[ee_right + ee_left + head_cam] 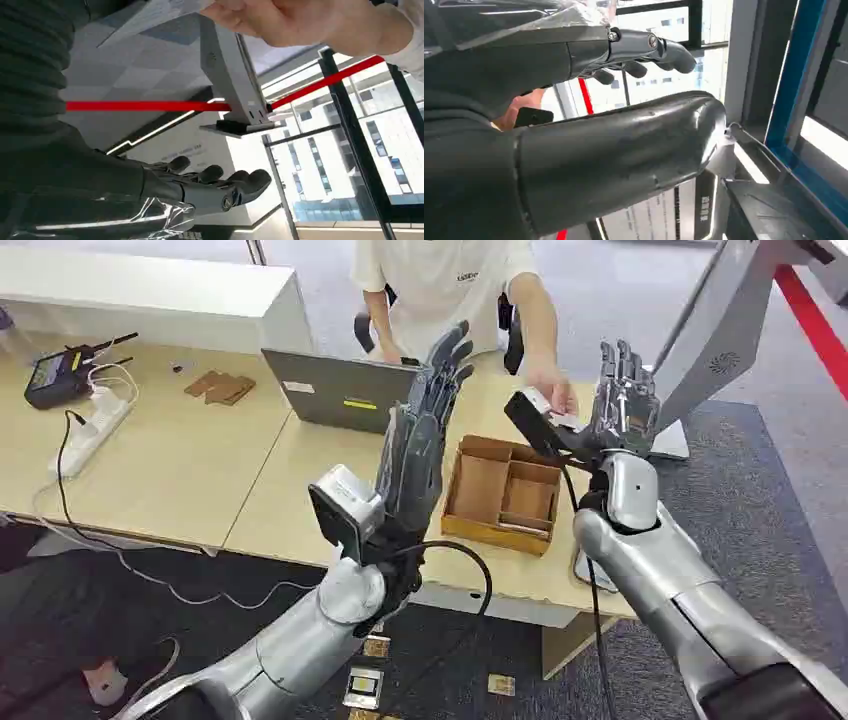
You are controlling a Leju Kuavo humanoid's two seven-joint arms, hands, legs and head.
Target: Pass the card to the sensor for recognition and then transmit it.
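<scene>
Our left hand (425, 420) is raised with fingers spread, holding nothing, so we should keep it clear of the laptop (340, 390) behind it. Further right, past the cardboard tray (505, 495) on the table (180, 455), our right hand (622, 400) is also spread and free, while a person's hand (550, 390) holds what looks like the card (565, 422) just beside it; we should close gently on it before swinging toward the grey sensor stand (715, 330).

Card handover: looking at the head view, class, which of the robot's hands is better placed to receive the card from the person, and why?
The right hand. It is raised, fingers apart, right beside the person's hand holding the card. The left hand is also open but stands farther from it, near the laptop.
</scene>
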